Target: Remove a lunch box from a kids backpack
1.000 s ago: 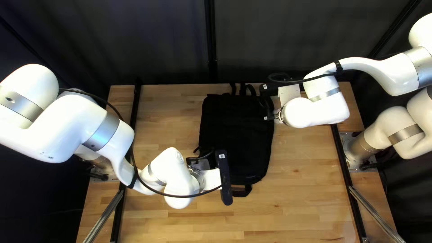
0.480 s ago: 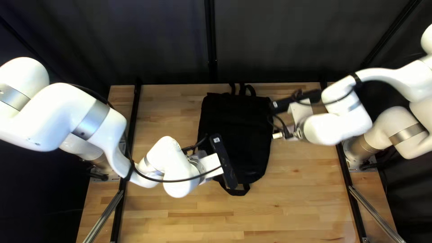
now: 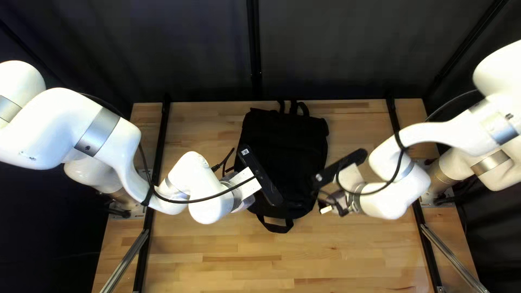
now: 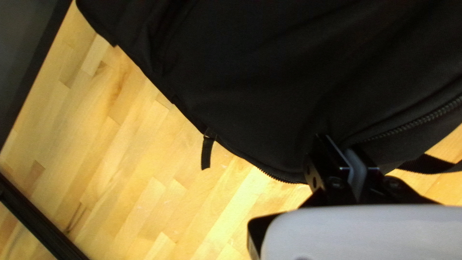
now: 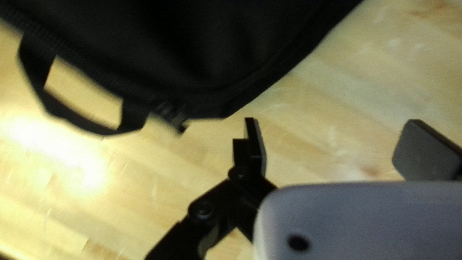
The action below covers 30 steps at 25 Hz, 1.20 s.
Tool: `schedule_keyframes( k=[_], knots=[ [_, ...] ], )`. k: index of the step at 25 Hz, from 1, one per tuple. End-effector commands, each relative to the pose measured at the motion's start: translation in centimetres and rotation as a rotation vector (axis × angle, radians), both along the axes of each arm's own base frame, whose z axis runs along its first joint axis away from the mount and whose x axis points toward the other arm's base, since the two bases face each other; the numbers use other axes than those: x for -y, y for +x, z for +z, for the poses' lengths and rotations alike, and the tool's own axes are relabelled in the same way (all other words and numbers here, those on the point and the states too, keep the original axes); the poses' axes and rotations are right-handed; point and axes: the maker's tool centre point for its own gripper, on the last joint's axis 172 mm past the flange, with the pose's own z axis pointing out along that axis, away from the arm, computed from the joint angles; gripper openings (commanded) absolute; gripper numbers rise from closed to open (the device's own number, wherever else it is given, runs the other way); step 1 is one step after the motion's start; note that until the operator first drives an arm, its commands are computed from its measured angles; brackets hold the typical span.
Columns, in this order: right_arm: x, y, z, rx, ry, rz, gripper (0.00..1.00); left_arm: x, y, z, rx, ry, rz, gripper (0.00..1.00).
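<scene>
Backpack [image 3: 285, 157]: black cloth; it lies flat near the middle of the bench [image 3: 217, 271], slightly slanted in the top left view; my left tool [image 3: 248, 199] is at its near left part.
Handle [image 3: 278, 225]: a black webbing loop on the backpack's near end, resting out over the wood.
Straps [image 3: 298, 108]: black; they stick up past the backpack's far edge.
Zipper [image 4: 414, 124]: a dark toothed line along the backpack's side, running up to my left fingers [image 4: 329, 168].
Tab [image 4: 207, 153]: a short black strip, poking out from the backpack's edge over the wood; it is apart from my left tool.
Left tool [image 4: 337, 144]: clenched on the black cloth of the backpack, beside the zipper.
Right tool [image 3: 328, 203]: released, just beside the backpack's near right corner; in its wrist view the fingers [image 5: 257, 144] stand wide apart, with wood showing between them, and the handle lies off to one side.
Arms: white with silver bands; the left arm [image 3: 111, 141] reaches in from the bench's left side, the right arm [image 3: 456, 135] from its right; each carries a black cable.
Bench: pale wooden strips; dark rails [image 3: 163, 125] run along both sides.
Curtain [image 3: 347, 49]: dark, hanging behind the far edge.
</scene>
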Motion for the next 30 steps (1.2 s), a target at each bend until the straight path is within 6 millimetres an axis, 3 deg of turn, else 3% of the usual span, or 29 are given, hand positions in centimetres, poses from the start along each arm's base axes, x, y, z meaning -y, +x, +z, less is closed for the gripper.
schedule_keyframes(
  k=[1, 8, 12, 14, 15, 16, 30],
  knots=[
    [-0.7, 1.9, -0.3, -0.001, 0.003, 0.042, 1.00, 0.1, 0.0, 0.2, 0.004, -0.002, 0.015, 0.00],
    [-2.9, 4.3, -0.6, 0.011, 0.010, 0.070, 1.00, 0.0, 0.2, 0.4, 0.011, -0.001, 0.020, 0.00],
    [-3.7, 5.1, -1.0, 0.008, 0.017, 0.090, 0.84, -0.1, 0.3, 0.4, 0.011, 0.001, 0.021, 0.00],
    [-3.7, 5.3, -1.3, 0.006, 0.020, 0.094, 0.61, -0.1, 0.2, 0.4, 0.010, 0.001, 0.023, 0.00],
    [-3.7, 5.3, -1.4, 0.005, 0.022, 0.095, 0.07, -0.1, 0.2, 0.3, 0.010, 0.000, 0.024, 0.00],
    [-3.6, 5.3, -1.7, 0.003, 0.024, 0.095, 0.00, 0.0, 0.2, 0.3, 0.010, 0.000, 0.025, 0.00],
    [-1.2, 5.5, -1.6, 0.013, -0.012, 0.107, 0.00, 0.4, -0.4, -0.4, 0.017, -0.006, 0.023, 0.00]
  ],
)
